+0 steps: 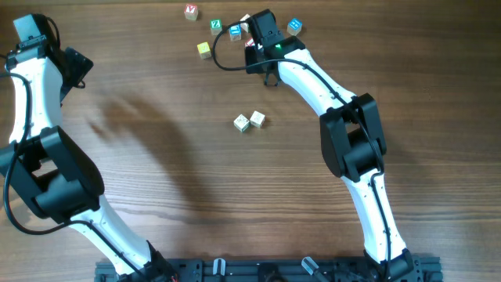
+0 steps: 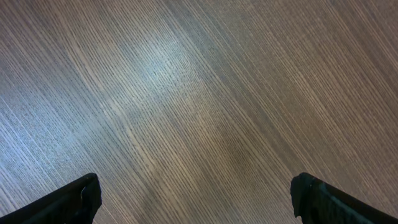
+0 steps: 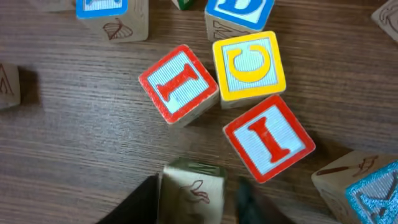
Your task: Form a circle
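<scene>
Wood-grain table (image 1: 156, 196) is being viewed from above, with letter blocks lying loose along its far edge. No container is being shown anywhere, so nothing is being held in one.

The right gripper (image 3: 194, 202) is being shown low over that cluster. Its fingers (image 3: 142, 208) are standing narrow to either side of a cream cube (image 3: 193, 180) with a printed picture. Whether the cube is actually being pinched cannot be told, as the pads are largely cut off by the frame edge. Just beyond it a red "I" block (image 3: 178, 85), a yellow "C" block (image 3: 249, 65) and a second red "I" block (image 3: 268, 137) are being seen packed close, touching or nearly so. The left gripper (image 2: 196, 199) is being shown wide open over bare wood, with nothing in it.

No circle is being shown yet. A pair of whitish cubes (image 1: 249, 121) is lying side by side at mid-table, well apart from the cluster, and is being judged its likely start (a judgement only).

For the step in hand, these points are being advised:
- The cube is best centred between the pads and taken on two flat, opposite faces.
- A straight lift is being advised, since the second "I" block is lying near.
- Placement beside the pair, slightly turned, is being judged best for a curve.
</scene>
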`<state>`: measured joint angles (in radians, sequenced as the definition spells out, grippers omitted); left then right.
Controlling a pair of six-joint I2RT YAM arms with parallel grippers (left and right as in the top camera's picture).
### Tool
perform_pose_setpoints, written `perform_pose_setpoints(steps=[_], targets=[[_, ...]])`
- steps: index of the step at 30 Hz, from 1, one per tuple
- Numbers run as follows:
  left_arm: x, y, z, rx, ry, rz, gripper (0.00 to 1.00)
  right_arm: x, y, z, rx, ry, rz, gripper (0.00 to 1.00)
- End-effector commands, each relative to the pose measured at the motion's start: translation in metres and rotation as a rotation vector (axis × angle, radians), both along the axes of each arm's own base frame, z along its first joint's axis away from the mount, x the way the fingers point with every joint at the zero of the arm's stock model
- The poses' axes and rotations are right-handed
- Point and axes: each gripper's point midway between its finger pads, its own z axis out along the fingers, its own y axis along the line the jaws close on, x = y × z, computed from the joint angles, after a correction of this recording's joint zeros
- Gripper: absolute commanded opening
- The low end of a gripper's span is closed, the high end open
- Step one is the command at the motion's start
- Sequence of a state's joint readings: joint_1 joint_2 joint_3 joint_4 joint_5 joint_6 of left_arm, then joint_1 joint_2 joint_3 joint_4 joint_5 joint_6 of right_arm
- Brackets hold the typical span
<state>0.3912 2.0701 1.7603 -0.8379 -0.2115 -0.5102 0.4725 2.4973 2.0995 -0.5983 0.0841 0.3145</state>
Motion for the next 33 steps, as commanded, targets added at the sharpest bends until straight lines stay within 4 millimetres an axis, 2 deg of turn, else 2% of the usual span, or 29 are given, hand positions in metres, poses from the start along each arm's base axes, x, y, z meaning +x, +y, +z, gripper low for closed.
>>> perform_pose_setpoints(steps=[1, 4, 6, 9, 12, 13, 17, 19, 23, 26, 33], targets=[[0.001, 0.003, 0.01, 0.013, -0.017, -0.002, 1.0, 0.003, 0.001, -0.003, -0.002, -0.005, -0.005, 0.35], [0.001, 0.003, 0.01, 0.012, -0.017, -0.002, 1.0, 0.001, 0.005, -0.003, 0.015, 0.006, 0.008, 0.33], [0.001, 0.003, 0.01, 0.012, -0.017, -0.002, 1.0, 0.001, 0.005, -0.003, 0.015, 0.005, 0.008, 0.29], [0.001, 0.003, 0.01, 0.013, -0.017, -0.002, 1.0, 0.003, 0.005, 0.011, 0.025, -0.015, 0.007, 0.24], [0.001, 0.003, 0.01, 0.013, -0.017, -0.002, 1.0, 0.003, 0.002, 0.051, 0.045, -0.056, 0.003, 0.2], [0.001, 0.003, 0.01, 0.013, -0.017, -0.002, 1.0, 0.001, 0.0, 0.07, 0.052, -0.072, 0.005, 0.2], [0.001, 0.003, 0.01, 0.013, -0.017, -0.002, 1.0, -0.018, -0.009, 0.133, 0.068, -0.102, 0.005, 0.17], [0.001, 0.003, 0.01, 0.013, -0.017, -0.002, 1.0, -0.027, -0.014, 0.152, 0.071, -0.105, 0.004, 0.15], [0.001, 0.003, 0.01, 0.013, -0.017, -0.002, 1.0, -0.059, -0.029, 0.183, 0.051, -0.063, 0.004, 0.15], [0.001, 0.003, 0.01, 0.013, -0.017, -0.002, 1.0, -0.078, -0.037, 0.187, 0.035, -0.009, 0.011, 0.14], [0.001, 0.003, 0.01, 0.013, -0.017, -0.002, 1.0, -0.134, -0.034, 0.163, 0.061, 0.254, 0.08, 0.14]])
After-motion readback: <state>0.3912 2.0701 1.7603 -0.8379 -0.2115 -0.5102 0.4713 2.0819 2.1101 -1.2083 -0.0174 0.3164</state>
